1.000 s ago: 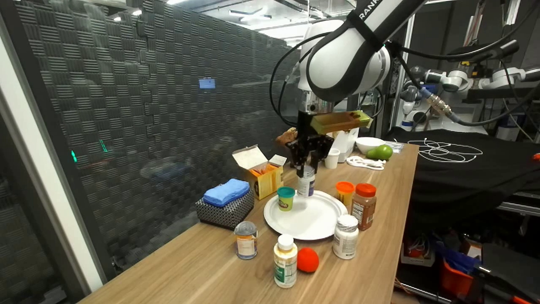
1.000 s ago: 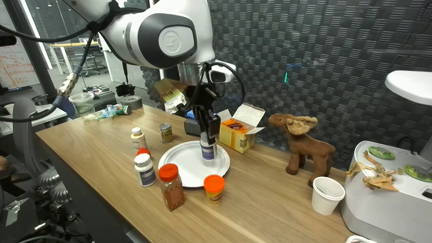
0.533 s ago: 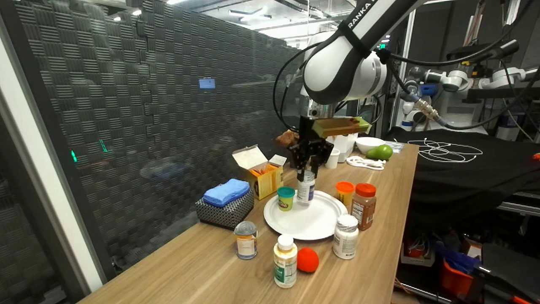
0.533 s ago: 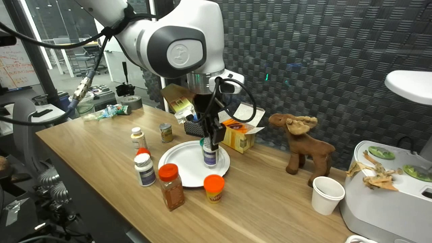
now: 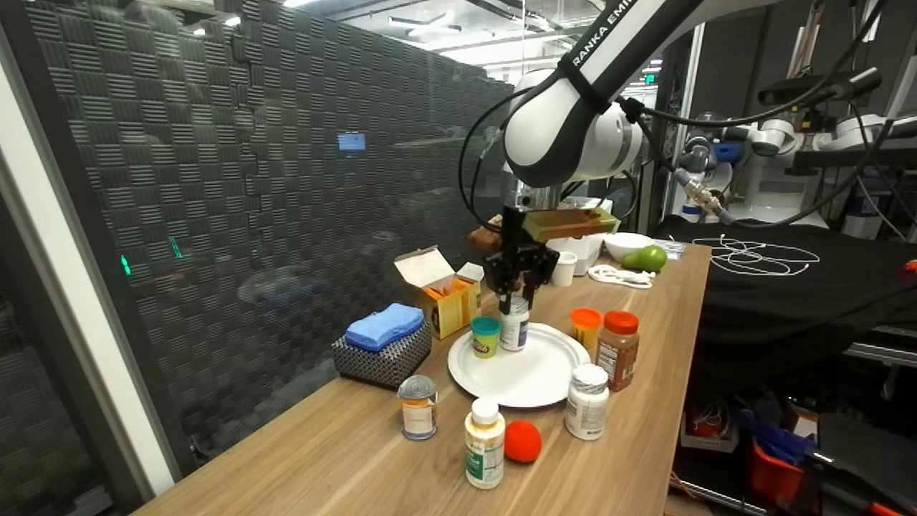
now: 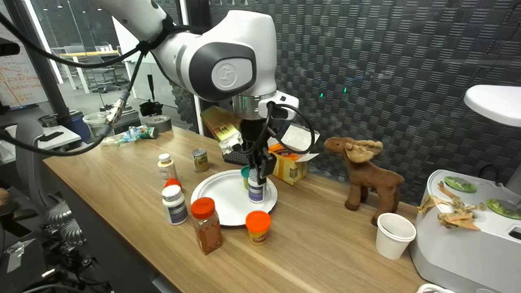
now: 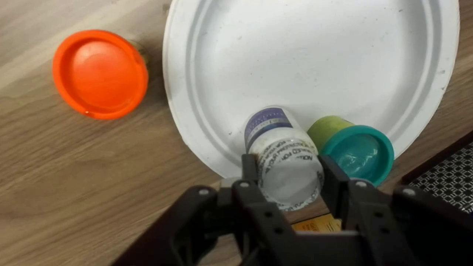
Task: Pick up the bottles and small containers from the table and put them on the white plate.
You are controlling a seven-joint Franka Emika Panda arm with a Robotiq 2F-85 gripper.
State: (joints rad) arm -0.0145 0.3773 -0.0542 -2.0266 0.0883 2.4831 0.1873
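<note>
My gripper [image 7: 288,162] is shut on the cap of a white bottle with a purple label [image 7: 268,122]. The bottle is upright over the white plate [image 5: 534,380], its base on or just above it. Beside it on the plate is a green tub with a teal lid [image 5: 485,340]. On the table [image 6: 325,244] around the plate stand an orange-lidded yellow tub [image 6: 258,228], a red-capped brown jar [image 5: 618,351], another white bottle [image 5: 587,408], a white-capped bottle with a green label [image 5: 485,451] and a silvery can [image 5: 418,412].
A red ball [image 5: 523,441] lies by the white-capped bottle. An open yellow carton [image 5: 455,308] and a dark box with blue cloth [image 5: 387,351] stand behind the plate. A plush moose [image 6: 368,179], white cups [image 6: 395,236] and a white appliance [image 6: 460,236] are farther along.
My gripper has come down with the white bottle, bringing it lower over the plate beside the teal-lidded tub. The other things have not moved.
</note>
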